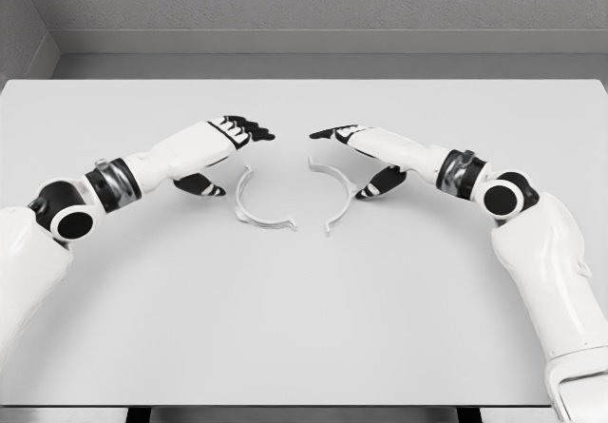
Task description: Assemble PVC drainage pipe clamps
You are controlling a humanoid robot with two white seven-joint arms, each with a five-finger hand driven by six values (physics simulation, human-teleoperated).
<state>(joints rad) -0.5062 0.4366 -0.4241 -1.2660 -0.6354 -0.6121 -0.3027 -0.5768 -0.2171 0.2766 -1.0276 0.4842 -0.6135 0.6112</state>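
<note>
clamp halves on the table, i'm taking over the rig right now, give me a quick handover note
Left hand: open, holding nothing, above the left clamp half.
Right hand: open, holding nothing, above the right clamp half.
Both halves lie flat on the white table, apart, with a gap between them.
Done: neither half grasped or joined.
Left: grasp both halves, bring them together and close the clamp.

You have a white table (304, 328) filling most of the view, its far edge running straight across. Beyond the table lies a grey floor (313, 66), and behind that a grey wall (323, 0) rises
</note>
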